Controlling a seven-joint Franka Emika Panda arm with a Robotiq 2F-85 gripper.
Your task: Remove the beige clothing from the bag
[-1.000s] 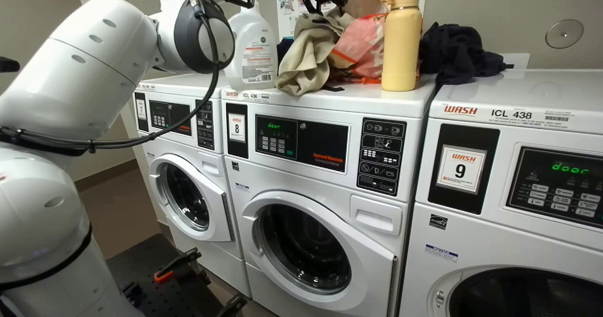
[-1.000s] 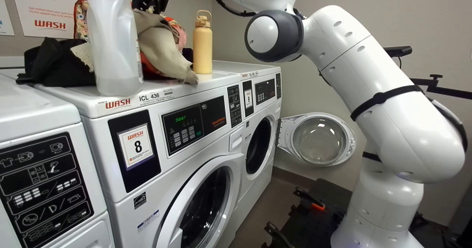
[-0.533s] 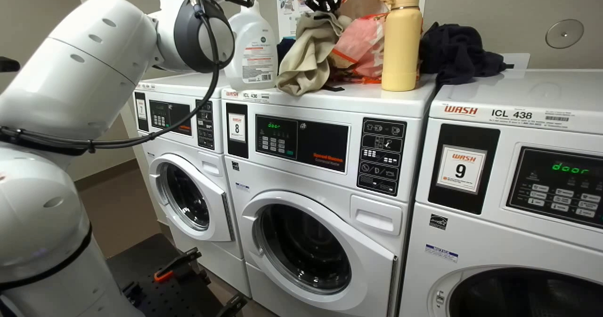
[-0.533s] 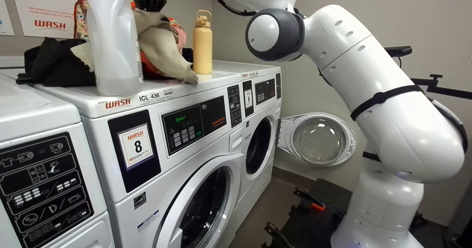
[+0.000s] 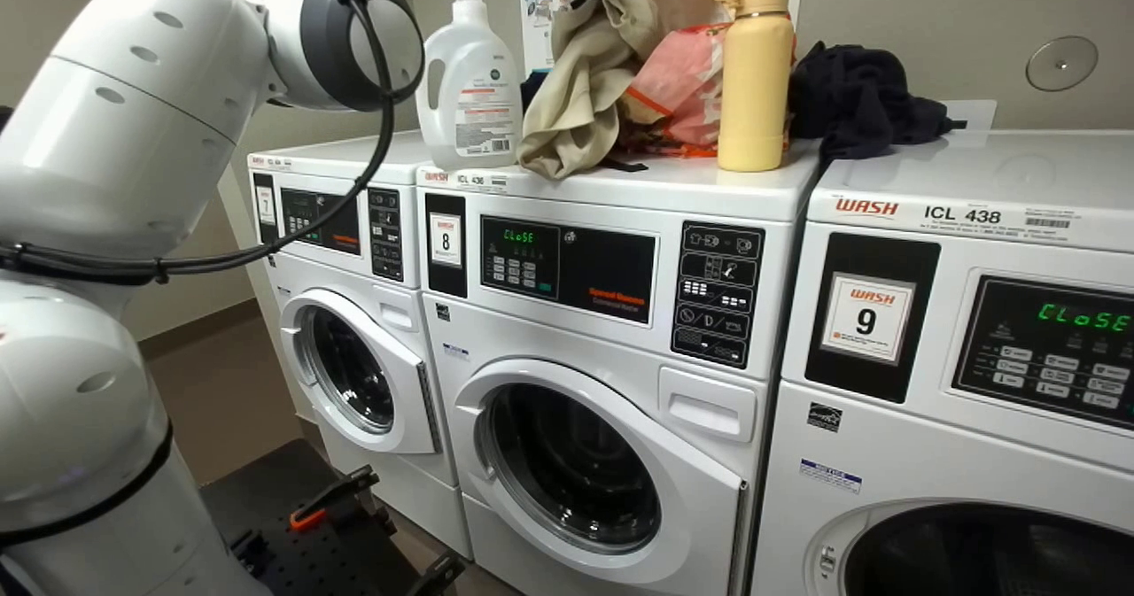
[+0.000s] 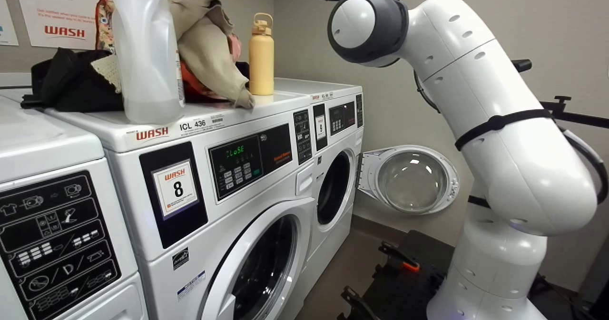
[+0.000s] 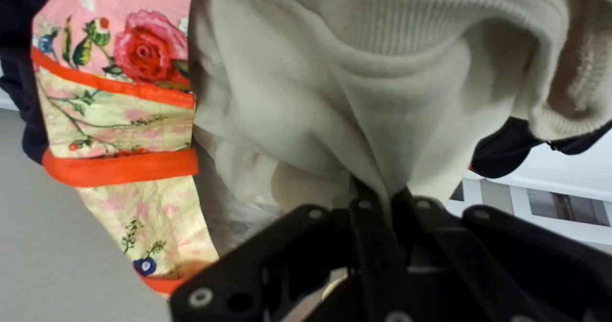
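The end effector (image 7: 385, 200) is clamped on a pinched fold of the beige clothing (image 7: 306, 87), above the bench (image 5: 673, 175), which is the top of washer 8 (image 5: 567, 335). From that grip the cloth hangs in loose folds; in both exterior views its lower end reaches the bench's front edge, over the control panel (image 5: 611, 282). It overlaps the floral bag (image 7: 114, 123); whether any part lies inside cannot be told. Facing the panel, the detergent jug (image 5: 476, 91) stands at the front left corner, the yellow bottle (image 5: 756, 91) near the right edge.
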